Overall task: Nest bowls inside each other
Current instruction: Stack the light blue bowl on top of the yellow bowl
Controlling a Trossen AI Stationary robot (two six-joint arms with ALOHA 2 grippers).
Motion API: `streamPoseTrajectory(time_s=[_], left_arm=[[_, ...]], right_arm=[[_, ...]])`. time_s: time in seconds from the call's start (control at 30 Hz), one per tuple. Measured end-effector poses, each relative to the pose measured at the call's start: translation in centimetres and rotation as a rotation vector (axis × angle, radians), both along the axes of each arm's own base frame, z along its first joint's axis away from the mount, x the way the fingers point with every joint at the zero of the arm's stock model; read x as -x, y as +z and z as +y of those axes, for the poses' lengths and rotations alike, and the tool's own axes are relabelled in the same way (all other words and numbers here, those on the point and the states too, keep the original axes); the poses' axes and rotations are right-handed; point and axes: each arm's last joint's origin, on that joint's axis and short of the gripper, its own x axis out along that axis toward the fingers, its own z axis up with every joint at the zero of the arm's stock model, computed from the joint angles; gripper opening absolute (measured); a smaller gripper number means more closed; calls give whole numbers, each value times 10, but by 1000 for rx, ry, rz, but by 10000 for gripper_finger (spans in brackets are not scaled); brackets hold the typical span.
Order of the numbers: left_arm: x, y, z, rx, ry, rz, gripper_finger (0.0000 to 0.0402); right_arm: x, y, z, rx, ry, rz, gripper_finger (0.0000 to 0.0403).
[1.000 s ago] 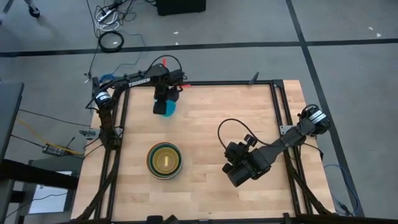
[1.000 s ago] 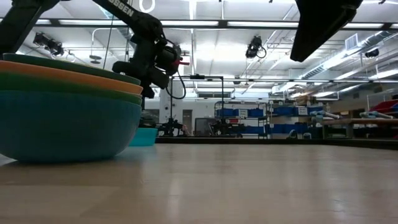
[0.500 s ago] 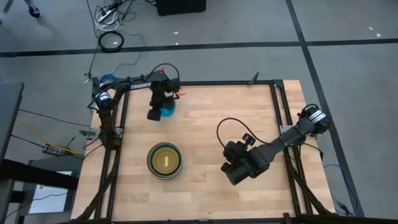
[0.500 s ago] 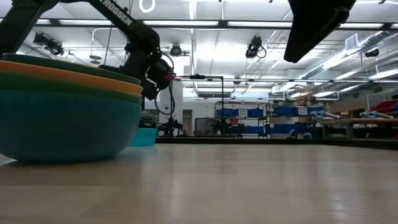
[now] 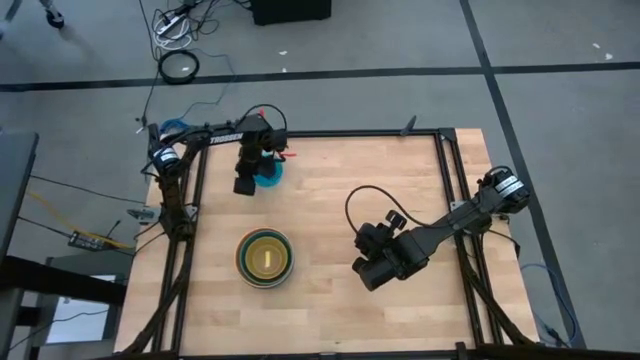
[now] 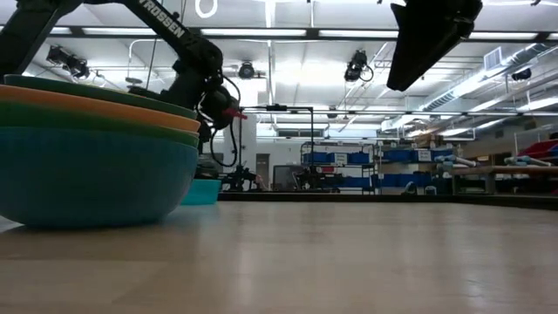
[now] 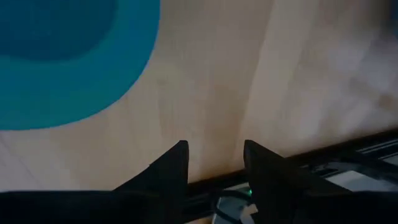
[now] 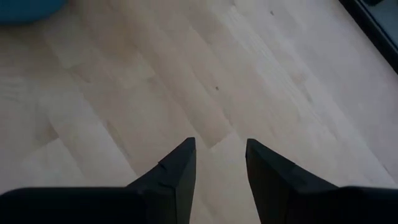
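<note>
A stack of nested bowls (image 5: 265, 258) stands on the table near the left front. Its outer bowl is teal (image 6: 87, 174), green and orange rims show above it, and a yellow bowl sits in the middle. A small cyan bowl (image 5: 271, 176) rests alone on its base near the far left corner and also shows in the low view (image 6: 202, 191). My left gripper (image 7: 214, 158) hovers open just to the left of the cyan bowl (image 7: 56, 56), over bare wood. My right gripper (image 8: 217, 155) hangs open above the table's middle, right of the stack.
A black frame rail (image 5: 190, 200) runs along the table's left edge, close behind my left gripper. Bare wood (image 5: 330, 190) lies between the cyan bowl, the stack and my right arm (image 5: 440, 232).
My left gripper has moved off the cyan bowl toward the table's left edge, sinking a little and tipping further down. The bowl has stayed where it was on the table.
</note>
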Motion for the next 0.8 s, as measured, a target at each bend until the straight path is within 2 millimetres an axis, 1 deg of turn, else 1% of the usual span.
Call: streamPoseTrajectory(time_s=[0.13, 0.3, 0.4, 0.5, 0.8], left_arm=[[-8, 13, 5, -35, -6, -68, 163], [-22, 19, 15, -120, -61, -212, 163], [-23, 15, 16, -125, -99, -238, 163], [-21, 6, 15, -118, -118, -225, 163], [-15, -10, 11, -101, -120, -203, 163]], right_arm=[[-4, 0, -5, 3, 7, 1, 127], [-6, 0, -8, 6, 13, 6, 128], [-6, 0, -8, 5, 14, 6, 128], [-6, 0, -8, 5, 14, 5, 126], [-8, 0, -10, 8, 13, 8, 125]])
